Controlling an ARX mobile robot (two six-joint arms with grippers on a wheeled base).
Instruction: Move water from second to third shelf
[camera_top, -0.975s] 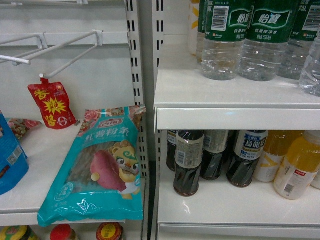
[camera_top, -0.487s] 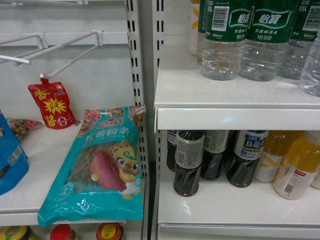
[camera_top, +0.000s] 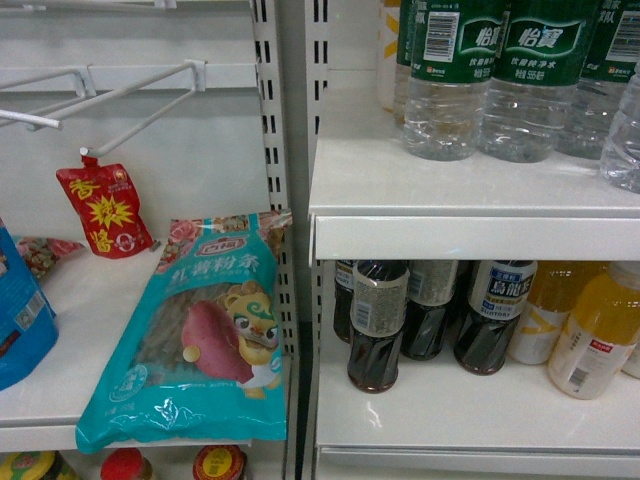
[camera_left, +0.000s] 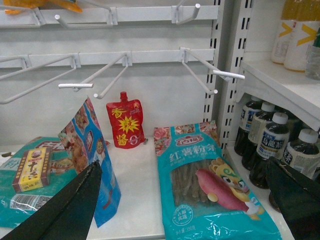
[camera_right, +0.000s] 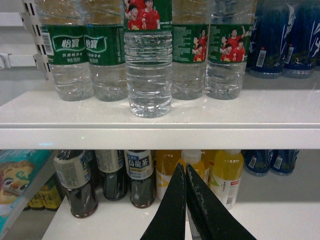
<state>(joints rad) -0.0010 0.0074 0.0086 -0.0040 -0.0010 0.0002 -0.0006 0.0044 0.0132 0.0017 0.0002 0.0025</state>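
Cropping the water at its label — right tool pinched together, left tool apart.

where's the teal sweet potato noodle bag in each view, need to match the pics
Head: the teal noodle bag lies lower left, leaning on the perforated upright.
Left wrist: it sits lower centre-right, right of the red pouch.
Right wrist: only a teal corner with the cartoon face shows at the lower left edge.
Shared landmark: the dark drink bottles just right of the bag.
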